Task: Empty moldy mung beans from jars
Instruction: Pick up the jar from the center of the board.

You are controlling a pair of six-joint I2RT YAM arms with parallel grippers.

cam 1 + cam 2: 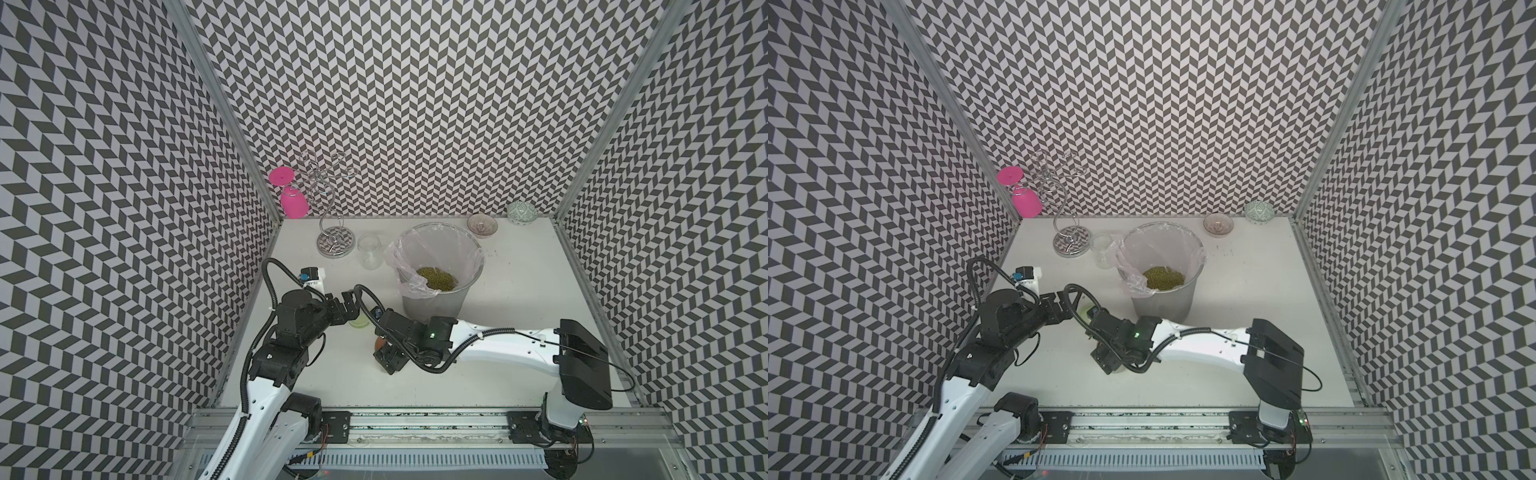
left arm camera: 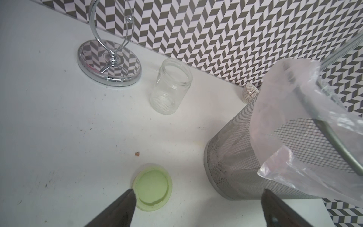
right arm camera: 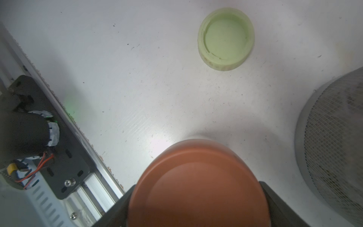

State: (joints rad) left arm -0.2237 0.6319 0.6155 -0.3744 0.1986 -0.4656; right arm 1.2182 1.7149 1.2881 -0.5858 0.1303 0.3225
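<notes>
My right gripper (image 3: 196, 193) points down near the table's middle front and is shut on an orange-brown lid (image 3: 198, 182), one finger on each side. The jar under that lid is hidden; only a sliver of orange (image 1: 379, 344) shows in a top view. A pale green lid (image 2: 152, 187) (image 3: 225, 39) lies upside down on the table (image 1: 519, 299). My left gripper (image 2: 198, 208) (image 1: 349, 309) hovers open high above the table, holding nothing. An empty clear jar (image 1: 370, 251) (image 2: 170, 88) stands lidless farther back. The mung beans (image 1: 436, 277) (image 1: 1163, 276) lie heaped inside the plastic-lined grey mesh bin (image 1: 432, 305).
A chrome wire stand (image 1: 334, 243) and a pink goblet (image 1: 293, 199) occupy the back left corner. Two small patterned bowls (image 1: 482, 225) (image 1: 521, 212) sit at the back right. The bin stands close behind my right wrist. Patterned walls close three sides.
</notes>
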